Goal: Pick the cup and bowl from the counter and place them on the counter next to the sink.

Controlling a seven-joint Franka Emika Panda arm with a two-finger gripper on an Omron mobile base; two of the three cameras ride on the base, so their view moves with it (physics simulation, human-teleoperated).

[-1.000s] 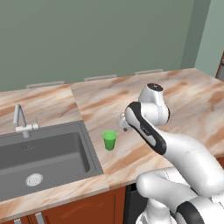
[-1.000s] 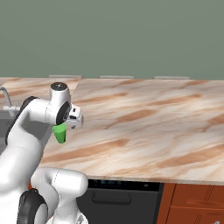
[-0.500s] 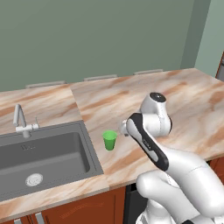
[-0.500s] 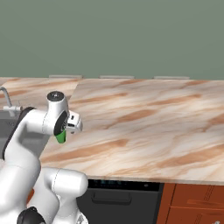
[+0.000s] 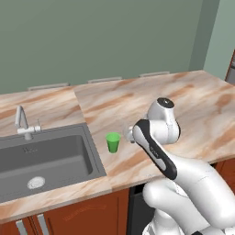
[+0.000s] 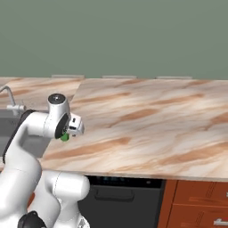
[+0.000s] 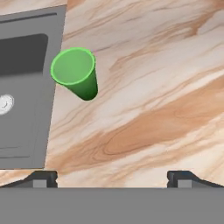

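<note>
The counter (image 5: 137, 98) is a long stone top, pink and beige with brown wavy lines running across it. It goes along a plain grey-green wall (image 5: 92, 36). Under the stone are red-brown wooden cabinets (image 6: 200, 205) with little handles, and there is a dark panel (image 6: 124, 200) below the edge in front of the robot.

The sink (image 5: 41, 158) is a grey metal box sunk into the counter on the left. It has a round drain (image 5: 36, 182) in the bottom and a silver faucet (image 5: 20, 121) standing behind it.

The cup (image 5: 113, 142) is small and bright green. It stands upright on the stone, just beside the right edge of the sink, and nothing is touching it. From the hand view the cup (image 7: 75, 72) looks wide at the top, and I can see down into it. It looks empty.

The white arm bends over the counter to the right of the cup. The gripper (image 7: 112, 178) is up above the stone, near the cup but apart from it. Its two dark tips sit far from each other, so the jaws are wide open, and they hold nothing. Bare stone lies between them.
</note>
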